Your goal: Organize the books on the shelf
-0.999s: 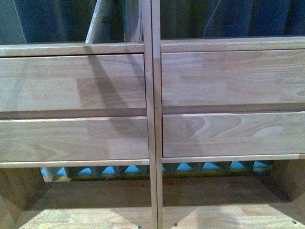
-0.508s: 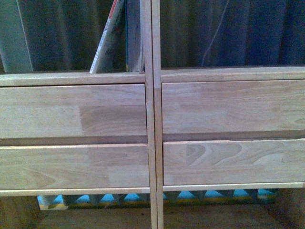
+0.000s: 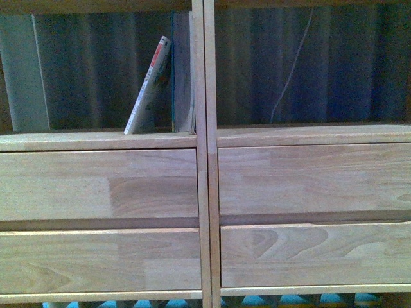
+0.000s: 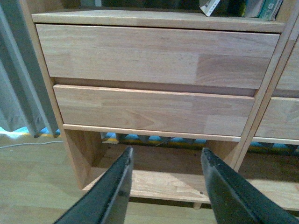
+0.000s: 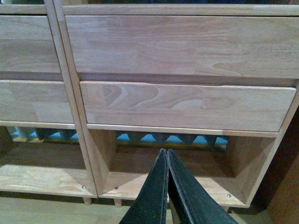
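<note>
The light wooden shelf (image 3: 204,192) fills the front view, with two columns and drawer fronts. In its left open compartment a thin book with a white spine and red marks (image 3: 148,86) leans right. Slim upright books with a teal edge (image 3: 182,77) stand against the centre divider. The bottoms of the books (image 4: 243,7) show in the left wrist view. My left gripper (image 4: 164,156) is open and empty, low before the shelf's (image 4: 154,60) left column. My right gripper (image 5: 166,156) is shut with nothing in it, low before the shelf's (image 5: 182,70) right column.
Behind the open-backed compartments hangs a dark curtain (image 3: 308,64) with a thin white cord (image 3: 290,70). A grey curtain (image 4: 18,93) hangs left of the shelf over a light wood floor (image 4: 32,186). Blue and yellow material (image 5: 154,138) shows behind the bottom compartments.
The front view has risen: the drawers have slid down the picture and the upper compartment with the leaning book has come fully into sight. The bottom compartments have nearly dropped out of view.
</note>
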{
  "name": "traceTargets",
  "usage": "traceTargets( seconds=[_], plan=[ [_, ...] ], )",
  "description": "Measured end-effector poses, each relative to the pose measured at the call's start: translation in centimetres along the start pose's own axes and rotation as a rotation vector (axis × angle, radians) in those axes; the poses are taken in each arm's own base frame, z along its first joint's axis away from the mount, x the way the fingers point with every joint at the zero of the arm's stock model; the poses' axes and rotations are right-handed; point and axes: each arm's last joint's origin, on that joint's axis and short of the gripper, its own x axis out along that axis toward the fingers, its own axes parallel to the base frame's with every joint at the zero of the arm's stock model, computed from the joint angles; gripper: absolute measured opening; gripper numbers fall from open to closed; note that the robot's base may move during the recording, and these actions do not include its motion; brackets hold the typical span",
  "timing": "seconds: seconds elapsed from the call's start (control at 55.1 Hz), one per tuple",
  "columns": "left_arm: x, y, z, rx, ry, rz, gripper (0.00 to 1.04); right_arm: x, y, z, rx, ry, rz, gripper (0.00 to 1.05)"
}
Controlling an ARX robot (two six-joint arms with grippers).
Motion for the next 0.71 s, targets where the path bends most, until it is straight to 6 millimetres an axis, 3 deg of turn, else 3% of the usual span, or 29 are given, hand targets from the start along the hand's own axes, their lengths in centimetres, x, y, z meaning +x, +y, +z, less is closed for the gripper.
traceTargets(
  seconds=[0.254,0.708],
  plan=[
    [-0.1,-1.4,-1.6,0.002,-0.011,-0.012,0.03,0.0,0.0,0.0,0.000,0.000,0.001,0.03],
    [-0.1,-1.5,-3.6,0.008,-0.009,-0.012,0.03,0.0,0.0,0.0,0.000,0.000,0.000,0.03]
  ],
)
